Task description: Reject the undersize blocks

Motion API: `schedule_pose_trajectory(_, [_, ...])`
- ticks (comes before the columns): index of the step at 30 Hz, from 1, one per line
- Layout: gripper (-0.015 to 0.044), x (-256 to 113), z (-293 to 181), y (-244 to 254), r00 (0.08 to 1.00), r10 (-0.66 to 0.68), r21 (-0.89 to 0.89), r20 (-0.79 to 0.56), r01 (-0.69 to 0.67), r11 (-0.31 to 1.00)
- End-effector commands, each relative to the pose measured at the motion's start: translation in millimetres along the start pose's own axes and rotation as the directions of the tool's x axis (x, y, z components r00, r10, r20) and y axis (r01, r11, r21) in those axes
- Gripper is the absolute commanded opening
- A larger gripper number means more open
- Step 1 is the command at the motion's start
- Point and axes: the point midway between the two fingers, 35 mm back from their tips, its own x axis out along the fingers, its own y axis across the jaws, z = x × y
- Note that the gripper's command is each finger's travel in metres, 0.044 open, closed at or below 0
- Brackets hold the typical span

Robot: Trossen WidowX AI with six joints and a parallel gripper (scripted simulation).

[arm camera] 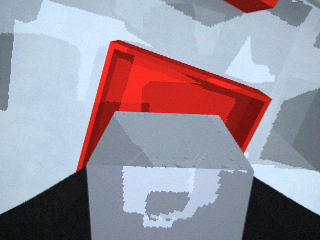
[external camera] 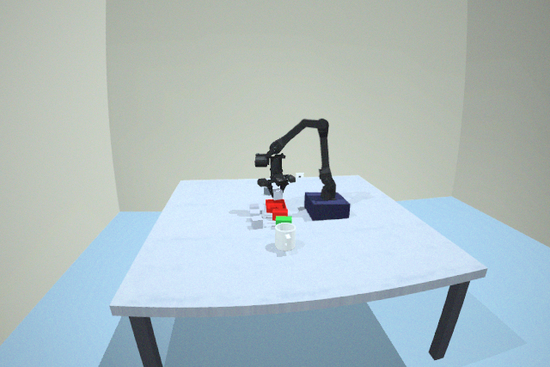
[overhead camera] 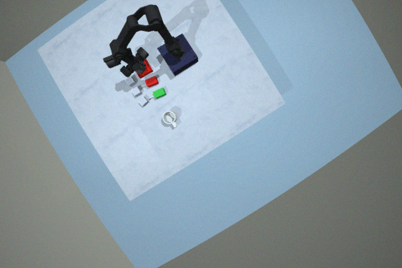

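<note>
Your end effector (overhead camera: 139, 68) (external camera: 278, 196) (arm camera: 165, 167) is clamped on a steel block (external camera: 278, 194) (arm camera: 170, 145), holding it above the red tray (overhead camera: 151, 69) (external camera: 276, 201) (arm camera: 185, 66). You have the green gauge (overhead camera: 159, 92) (external camera: 284, 219) lying on the bench (overhead camera: 195, 142) (external camera: 310, 274), its pin toward a loose block (overhead camera: 142, 101) (external camera: 257, 223), near a white mug (overhead camera: 169, 117) (external camera: 284, 237). The bench's top is pale and faintly mottled; around you are plain beige walls (external camera: 284, 65) and a light blue floor (overhead camera: 324, 96) (external camera: 66, 274).
</note>
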Motion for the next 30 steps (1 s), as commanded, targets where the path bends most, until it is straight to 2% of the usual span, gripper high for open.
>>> schedule_pose_trajectory(1, [0.0,0,0,-2,1.0,-0.022,-0.013,-0.009,0.022,1.0])
schedule_pose_trajectory(20, [0.0,43,0,-2,1.0,-0.022,-0.013,-0.009,0.021,1.0])
schedule_pose_trajectory(30, [0.0263,39,0,-1,1.0,-0.014,-0.008,-0.007,0.014,1.0])
